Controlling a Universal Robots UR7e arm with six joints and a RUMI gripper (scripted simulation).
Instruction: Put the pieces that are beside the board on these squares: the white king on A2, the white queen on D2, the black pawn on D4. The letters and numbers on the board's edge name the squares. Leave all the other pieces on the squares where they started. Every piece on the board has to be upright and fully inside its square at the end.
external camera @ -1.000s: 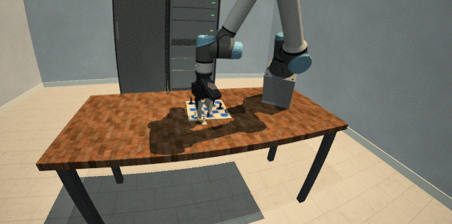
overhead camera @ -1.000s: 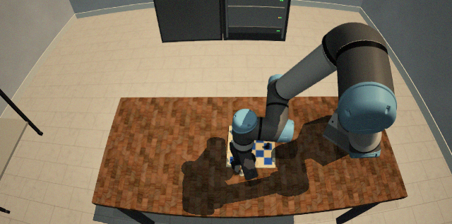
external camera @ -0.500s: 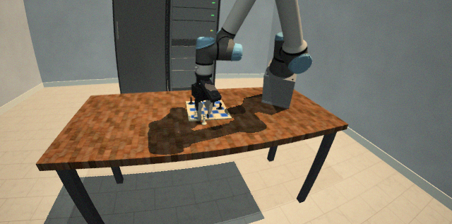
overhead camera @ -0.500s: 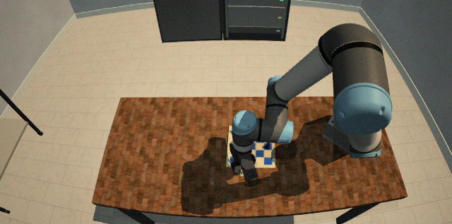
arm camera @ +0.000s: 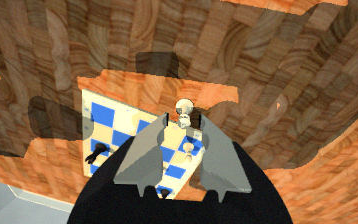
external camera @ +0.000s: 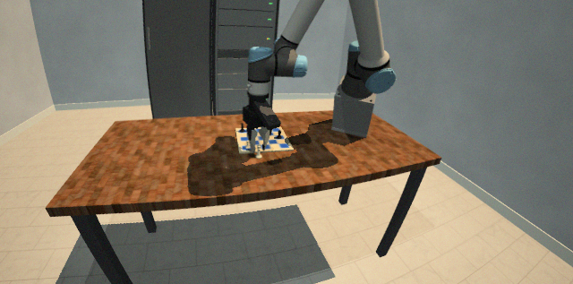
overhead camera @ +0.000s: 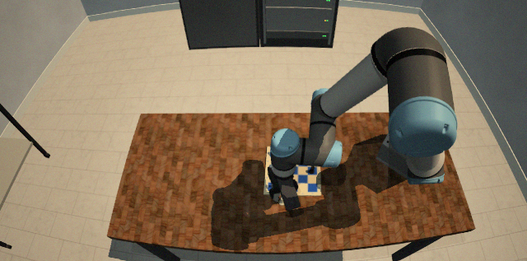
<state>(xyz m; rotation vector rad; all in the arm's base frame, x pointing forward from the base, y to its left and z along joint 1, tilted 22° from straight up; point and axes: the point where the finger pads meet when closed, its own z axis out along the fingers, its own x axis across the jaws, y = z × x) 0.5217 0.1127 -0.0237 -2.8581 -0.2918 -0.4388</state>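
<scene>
The board (overhead camera: 302, 179) (external camera: 284, 145) (arm camera: 103, 114) lies under and behind my gripper (external camera: 259, 146) (arm camera: 183, 119), which points down. Its fingers are partly open. A white piece (overhead camera: 282, 201) (external camera: 258, 153) (arm camera: 184, 106) stands upright on the table just off the board's near edge. In the wrist view its top shows between the fingertips, with a gap on each side; whether it is the king or the queen I cannot tell. Another white piece (arm camera: 188, 148) stands on a blue square close to that edge. The black pawn cannot be told apart from the other dark pieces.
A black piece (overhead camera: 311, 170) (external camera: 279, 133) stands on the board's right side. Another black piece (external camera: 242, 127) is at its far left. A dark piece (arm camera: 165, 193) shows low in the wrist view. The arm hides part of the board in the top view.
</scene>
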